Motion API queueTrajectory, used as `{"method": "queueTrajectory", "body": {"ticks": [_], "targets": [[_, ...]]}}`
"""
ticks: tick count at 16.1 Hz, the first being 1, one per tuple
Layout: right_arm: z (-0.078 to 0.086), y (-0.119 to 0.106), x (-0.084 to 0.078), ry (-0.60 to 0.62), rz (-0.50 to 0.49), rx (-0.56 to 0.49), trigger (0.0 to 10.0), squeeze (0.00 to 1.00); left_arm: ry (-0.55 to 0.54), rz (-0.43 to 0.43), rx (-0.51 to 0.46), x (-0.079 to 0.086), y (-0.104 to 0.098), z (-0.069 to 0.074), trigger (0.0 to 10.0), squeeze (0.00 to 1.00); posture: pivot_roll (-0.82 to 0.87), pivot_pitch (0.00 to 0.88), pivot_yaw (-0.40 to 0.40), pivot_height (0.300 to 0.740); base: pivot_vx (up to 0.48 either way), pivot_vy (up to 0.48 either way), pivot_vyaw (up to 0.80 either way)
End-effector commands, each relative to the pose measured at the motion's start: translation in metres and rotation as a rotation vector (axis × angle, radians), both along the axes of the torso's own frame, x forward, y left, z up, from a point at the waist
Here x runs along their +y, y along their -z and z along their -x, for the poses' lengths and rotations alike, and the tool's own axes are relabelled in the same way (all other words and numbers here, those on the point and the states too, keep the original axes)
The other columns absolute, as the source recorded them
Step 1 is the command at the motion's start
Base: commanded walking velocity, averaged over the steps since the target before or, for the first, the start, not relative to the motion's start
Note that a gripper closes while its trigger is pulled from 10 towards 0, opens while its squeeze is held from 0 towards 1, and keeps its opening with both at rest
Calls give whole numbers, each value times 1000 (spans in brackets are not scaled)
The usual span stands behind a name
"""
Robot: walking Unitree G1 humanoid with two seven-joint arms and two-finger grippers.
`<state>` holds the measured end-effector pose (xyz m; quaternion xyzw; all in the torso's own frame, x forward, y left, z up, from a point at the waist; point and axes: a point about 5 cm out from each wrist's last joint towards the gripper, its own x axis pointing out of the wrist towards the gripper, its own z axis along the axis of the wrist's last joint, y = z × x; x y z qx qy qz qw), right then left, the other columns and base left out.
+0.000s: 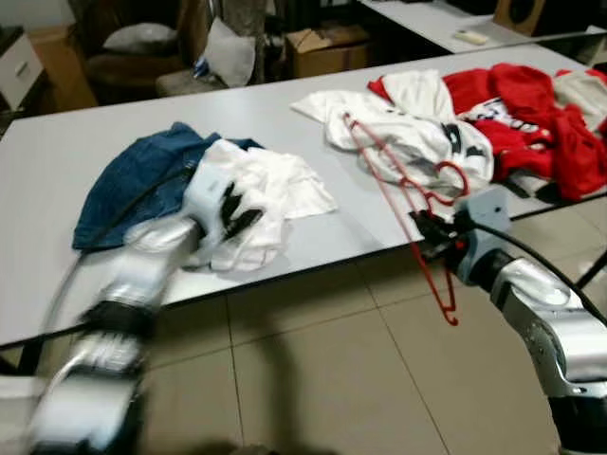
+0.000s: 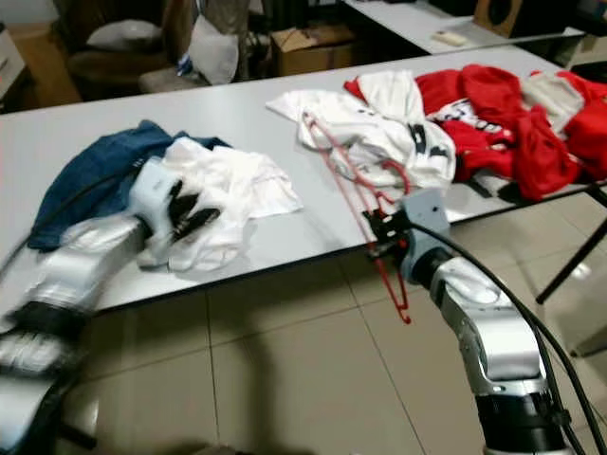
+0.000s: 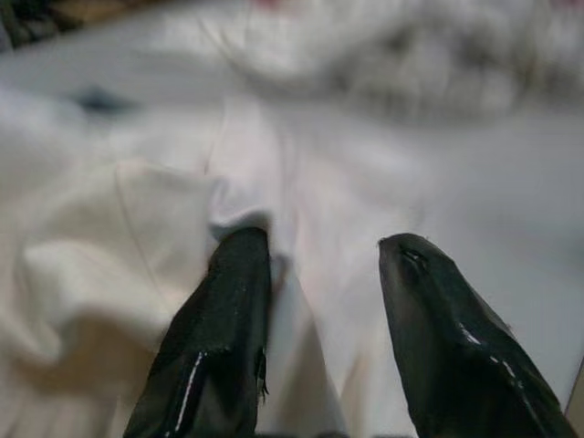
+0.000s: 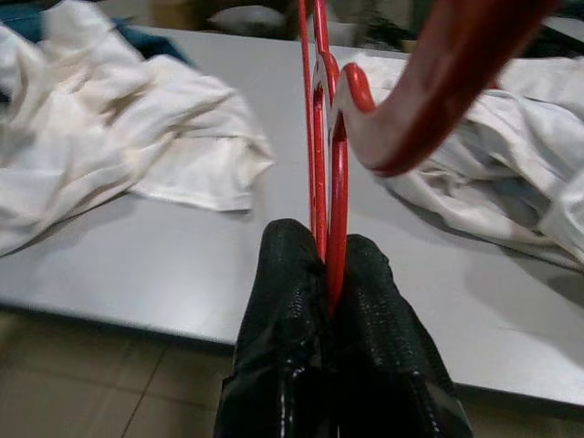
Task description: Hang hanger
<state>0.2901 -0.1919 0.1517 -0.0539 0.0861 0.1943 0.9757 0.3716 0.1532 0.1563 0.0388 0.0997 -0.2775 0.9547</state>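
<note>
Red wire hanger (image 1: 408, 204) is pinched in the right end effector (image 4: 330, 274), fingers clamped together on its thin rods just off the tabletop's (image 1: 57, 161) near edge; its lower end hangs below that edge and the rest leans up over the white-and-black shirt (image 1: 408, 133), probably held clear so a garment can be fed on. Left end effector (image 3: 324, 265) has its fingers apart, moving just above the white shirt (image 1: 261, 199) that lies on the blue denim (image 1: 133, 180), likely lining up a grip.

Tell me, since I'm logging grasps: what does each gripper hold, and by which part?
The right gripper pinches the red wire hanger by its thin wires, below the hook. The left gripper is open over the white cloth, holding nothing.
</note>
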Motion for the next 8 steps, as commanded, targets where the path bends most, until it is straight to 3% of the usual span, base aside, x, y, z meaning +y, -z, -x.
{"method": "queueTrajectory", "body": {"ticks": [1,3,4,5,6,7,8], "targets": [[0,-1,-4,49,-12,-3,10000,0,-22,91,-97,-5,-28,-11,10000,0,-148,0,78,740,0,0,0],[-2,-3,-16,169,-24,-30,10000,0,-37,368,-206,-29,-74,-28,10000,0,-160,0,88,740,0,0,0],[-3,-6,-23,230,-38,-51,10000,0,46,496,-228,-49,-93,-30,10000,0,-163,0,93,740,0,0,0],[-3,-8,-29,273,-47,-67,10000,0,124,502,-231,-69,-96,-27,10000,0,-163,0,94,740,0,0,0],[-3,-9,-31,289,-50,-73,10000,0,161,448,-224,-82,-89,-25,10000,0,-164,0,95,740,0,0,0],[-2,-9,-31,291,-48,-76,10000,0,190,293,-207,-94,-69,-21,10000,0,-166,0,98,740,0,0,0],[-2,-9,-30,281,-47,-77,10000,0,194,233,-204,-96,-61,-20,10000,0,-168,0,100,740,0,0,0]]}}
